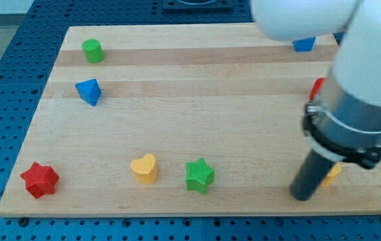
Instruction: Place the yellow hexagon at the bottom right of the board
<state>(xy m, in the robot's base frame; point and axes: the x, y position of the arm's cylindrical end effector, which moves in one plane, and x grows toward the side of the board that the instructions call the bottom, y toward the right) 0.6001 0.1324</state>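
- So the wooden board (197,100) fills most of the shot, pale planks with lighter and darker strips running left to right. It sits on a blue perforated table (3,60) that shows around the edges.
- The arm (357,87) is huge in the frame, white shell at the far right, grey collar with a black ring below, then the dark rod going down.
- My tip (302,196) lands near the near-right corner of the board. No jaws on this thing at all, just a plain rod, so nothing is grasped or clamped.
- Yellow hexagon (331,174) is only a sliver peeking out just right of the rod, mostly hidden, and the shape is hard to confirm. It's already close to the near right of the board.
- Near edge, left to right: red star (39,179), yellow heart (144,168), green star (199,175).
- Far left: green cylinder (92,50), with a blue pyramid-ish block (88,91) just nearer.
- Far right: blue block (303,45) half under the arm, and a red block (317,87) barely showing.
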